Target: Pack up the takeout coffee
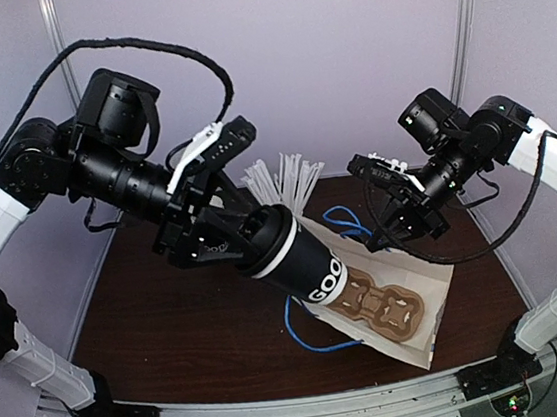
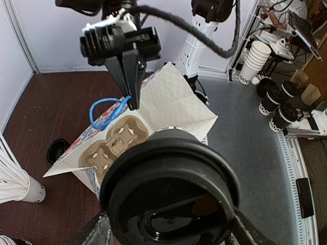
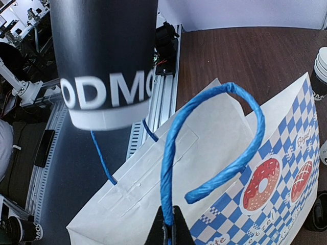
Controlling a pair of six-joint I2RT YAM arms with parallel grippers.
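The takeout coffee [image 1: 302, 259], a black cup with white lettering and a black lid [image 2: 168, 189], is held tilted in the air, base pointing down-right over the bag's open mouth. My left gripper [image 1: 258, 239] is shut on it at the lid end, and its fingers [image 2: 94, 232] flank the lid. The white paper bag [image 1: 426, 307] with blue checks lies open, with a brown cup carrier [image 1: 375, 303] inside. My right gripper [image 1: 381, 239] is shut on the bag's blue handle [image 3: 176, 168] and lifts it. The cup's base also shows in the right wrist view [image 3: 104, 66].
A white cup of straws [image 1: 280, 180] stands at the back centre. A loose black lid [image 2: 56, 149] lies on the brown table [image 1: 171, 321]. Off the table are a stack of white cups [image 2: 253, 61] and several lidded black cups [image 2: 278, 104]. The bag's second blue handle [image 1: 308, 338] trails toward the front.
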